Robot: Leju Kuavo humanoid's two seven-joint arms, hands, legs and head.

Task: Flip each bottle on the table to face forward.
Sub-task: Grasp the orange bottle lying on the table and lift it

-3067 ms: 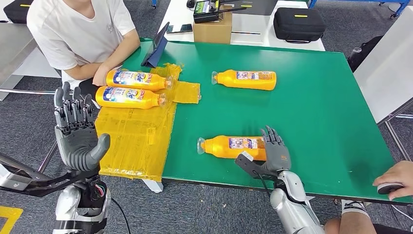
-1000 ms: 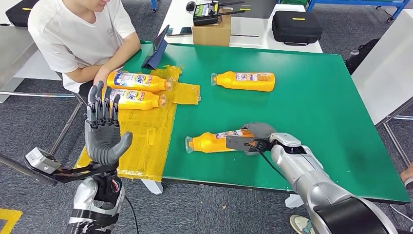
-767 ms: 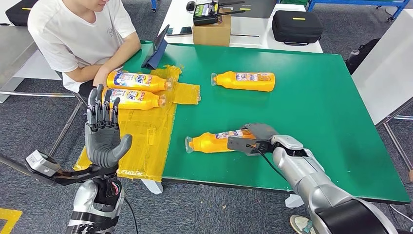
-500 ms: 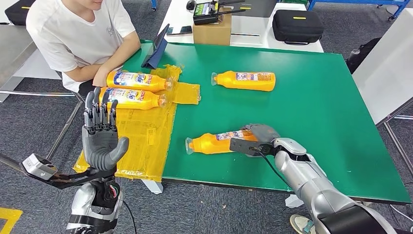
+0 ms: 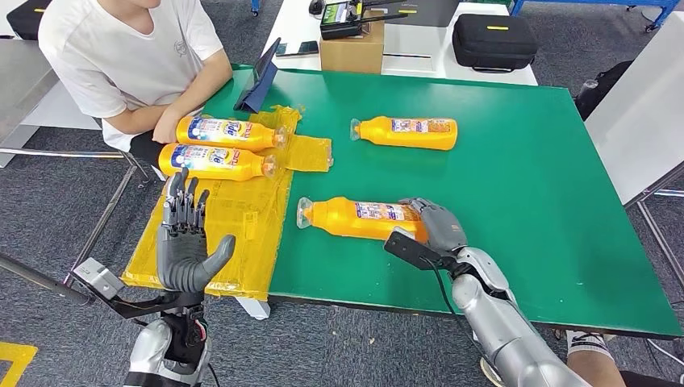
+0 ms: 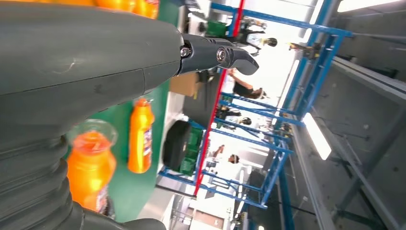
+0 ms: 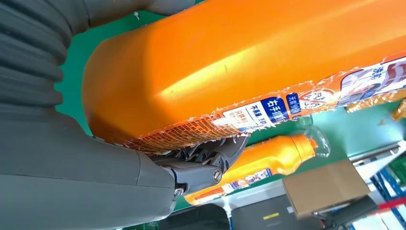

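The right robot hand (image 5: 435, 228) wraps the base end of the nearest orange bottle (image 5: 363, 218), lifted just above the green surface (image 5: 532, 201); the left robot hand (image 5: 187, 242) hangs open-fingered, holding nothing. Its long axis runs crosswise, cap toward the yellow sheet (image 5: 234, 226). Rigid, smooth plastic, probably slippery: grip the wide body.
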